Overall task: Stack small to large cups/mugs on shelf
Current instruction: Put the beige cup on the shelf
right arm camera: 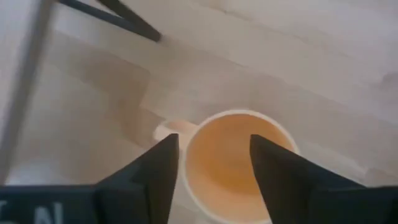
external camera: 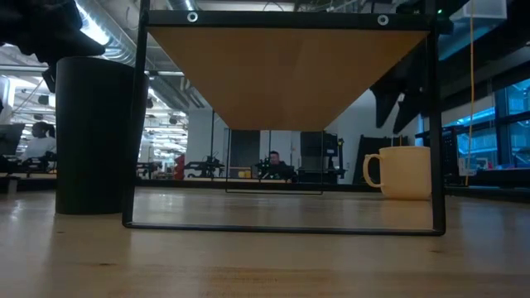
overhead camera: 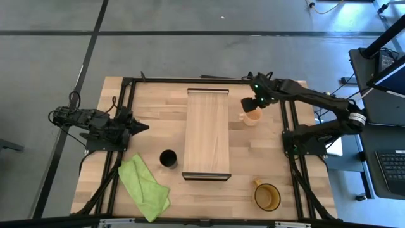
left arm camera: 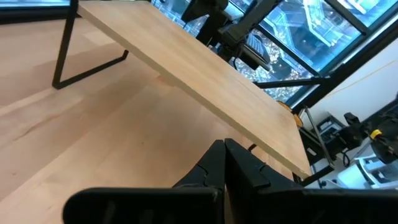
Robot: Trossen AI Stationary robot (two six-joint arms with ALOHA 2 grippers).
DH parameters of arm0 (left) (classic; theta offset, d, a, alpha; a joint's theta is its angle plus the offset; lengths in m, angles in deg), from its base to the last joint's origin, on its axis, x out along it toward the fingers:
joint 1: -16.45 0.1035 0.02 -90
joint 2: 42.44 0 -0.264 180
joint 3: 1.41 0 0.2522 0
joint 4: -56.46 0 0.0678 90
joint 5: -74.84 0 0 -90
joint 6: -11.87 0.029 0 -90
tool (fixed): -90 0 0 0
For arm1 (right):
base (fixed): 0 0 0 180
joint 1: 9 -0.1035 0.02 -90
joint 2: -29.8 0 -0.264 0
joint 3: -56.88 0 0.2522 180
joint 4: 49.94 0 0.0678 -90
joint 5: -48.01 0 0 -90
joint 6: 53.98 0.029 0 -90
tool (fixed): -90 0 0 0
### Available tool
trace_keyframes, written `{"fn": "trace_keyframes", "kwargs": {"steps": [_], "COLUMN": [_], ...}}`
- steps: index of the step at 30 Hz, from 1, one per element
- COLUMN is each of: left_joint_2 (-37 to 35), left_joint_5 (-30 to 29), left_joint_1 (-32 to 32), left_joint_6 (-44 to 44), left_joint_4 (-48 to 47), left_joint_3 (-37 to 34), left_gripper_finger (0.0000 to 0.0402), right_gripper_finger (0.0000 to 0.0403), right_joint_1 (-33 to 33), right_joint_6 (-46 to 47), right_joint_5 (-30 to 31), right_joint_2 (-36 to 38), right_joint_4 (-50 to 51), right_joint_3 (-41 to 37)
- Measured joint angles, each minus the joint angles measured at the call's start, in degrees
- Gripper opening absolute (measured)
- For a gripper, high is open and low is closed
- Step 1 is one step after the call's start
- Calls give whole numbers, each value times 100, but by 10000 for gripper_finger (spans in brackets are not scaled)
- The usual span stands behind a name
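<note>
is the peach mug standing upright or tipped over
Upright. The peach mug stands on its base on the table, handle to one side, and the right tool, open above it, looks straight down into its round mouth.

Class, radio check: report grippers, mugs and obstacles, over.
Right gripper open above peach mug, beside shelf. Left gripper shut, parked at table's left. Black cup, amber mug on table. Nothing in the way.

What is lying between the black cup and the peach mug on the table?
In the high view, the shelf stands between the black cup and the peach mug.
</note>
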Motion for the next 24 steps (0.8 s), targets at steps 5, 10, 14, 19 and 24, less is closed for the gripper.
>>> {"fn": "trace_keyframes", "kwargs": {"steps": [5, 10, 14, 19, 24], "left_joint_2": [0, 0, 0, 0, 0], "left_joint_5": [-65, -65, -65, -82, -215], "left_joint_1": [0, 0, 0, 0, 0], "left_joint_6": [0, -68, -142, -144, -149], "left_joint_4": [-116, -116, -117, -129, -402], "left_joint_3": [0, 0, 0, 0, -2], "left_gripper_finger": [0, 0, 0, 0, 0], "right_gripper_finger": [202, 177, 156, 147, 149], "right_joint_1": [46, 46, 82, 160, 256], "right_joint_6": [-379, -1279, -1935, -2120, -2020], "right_joint_5": [245, 1064, 1347, 897, 732], "right_joint_2": [-403, -498, -494, -494, -494], "right_joint_4": [6, 287, 859, 983, 863], "right_joint_3": [0, 0, 0, 0, -72]}}
